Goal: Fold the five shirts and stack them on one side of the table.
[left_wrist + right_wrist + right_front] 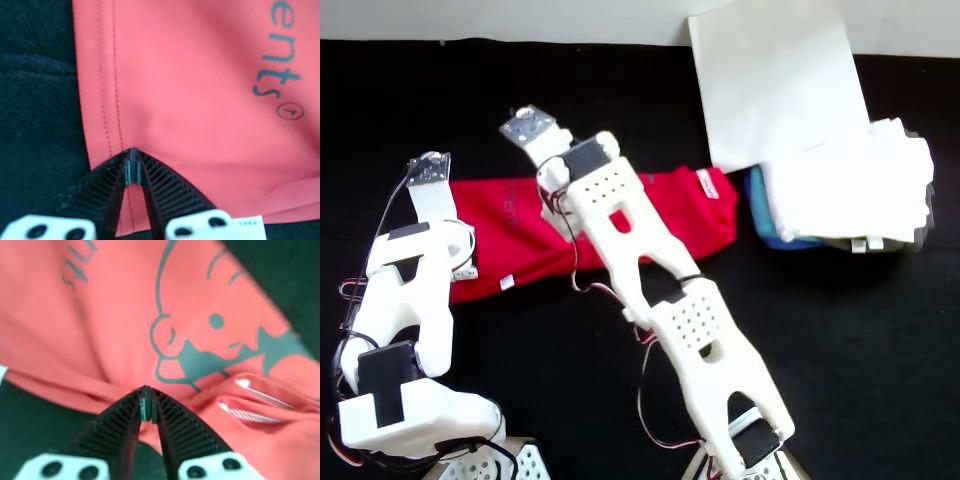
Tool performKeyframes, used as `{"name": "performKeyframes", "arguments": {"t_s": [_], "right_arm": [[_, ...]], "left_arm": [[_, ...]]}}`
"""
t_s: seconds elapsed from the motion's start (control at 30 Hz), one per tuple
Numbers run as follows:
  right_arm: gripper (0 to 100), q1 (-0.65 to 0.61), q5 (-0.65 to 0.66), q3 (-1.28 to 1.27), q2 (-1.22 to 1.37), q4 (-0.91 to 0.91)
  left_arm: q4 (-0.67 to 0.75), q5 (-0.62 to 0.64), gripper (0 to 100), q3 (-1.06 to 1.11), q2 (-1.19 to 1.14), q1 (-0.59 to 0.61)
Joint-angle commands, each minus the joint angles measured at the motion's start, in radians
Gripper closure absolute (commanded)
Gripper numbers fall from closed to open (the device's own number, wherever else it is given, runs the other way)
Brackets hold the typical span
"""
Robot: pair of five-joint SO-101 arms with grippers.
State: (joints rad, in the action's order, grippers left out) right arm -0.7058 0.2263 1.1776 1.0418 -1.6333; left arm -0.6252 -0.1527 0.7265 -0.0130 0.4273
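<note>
A red shirt [660, 210] with dark print lies stretched across the middle of the black table. In the left wrist view my left gripper [131, 169] is shut on the stitched hem of the red shirt [200, 100], right beside the cloth's edge. My right gripper [145, 407] is shut on a raised fold of the red shirt [125, 315], just below the cartoon print [200, 350]. In the high view the left arm [410, 280] stands over the shirt's left end. The right arm [620, 220] crosses the shirt's middle. Both sets of fingers are hidden under the arms there.
A pile of folded white shirts [850, 185] sits on a blue one [770, 225] at the right side of the table. A large white sheet [775, 80] leans over the back right edge. Bare black table [860, 360] stretches in front of the pile.
</note>
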Motion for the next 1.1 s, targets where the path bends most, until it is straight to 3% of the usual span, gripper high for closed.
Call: {"name": "performKeyframes", "arguments": {"t_s": [0.0, 0.17, 0.43, 0.77, 0.87, 1.07], "right_arm": [[99.1, -0.025, -0.006, 0.038, 0.030, -0.002], [99.1, -0.038, -0.006, 0.038, 0.053, -0.131], [99.1, -0.045, -0.008, 0.038, -0.061, -0.133], [99.1, 0.056, -0.008, 0.004, -0.456, -0.134], [99.1, 0.108, -0.008, -0.145, -0.633, -0.134], [99.1, 0.197, -0.008, -0.677, -1.026, -0.111]], "left_arm": [[0.025, 0.008, 99, -0.002, -0.001, 0.007], [0.025, 0.008, 99, -0.002, -0.001, 0.007], [0.025, 0.008, 99, -0.002, -0.001, 0.007], [0.025, 0.008, 99, -0.002, -0.001, 0.007], [0.025, 0.008, 99, -0.002, -0.001, 0.007], [0.025, 0.008, 99, -0.002, -0.001, 0.007]]}}
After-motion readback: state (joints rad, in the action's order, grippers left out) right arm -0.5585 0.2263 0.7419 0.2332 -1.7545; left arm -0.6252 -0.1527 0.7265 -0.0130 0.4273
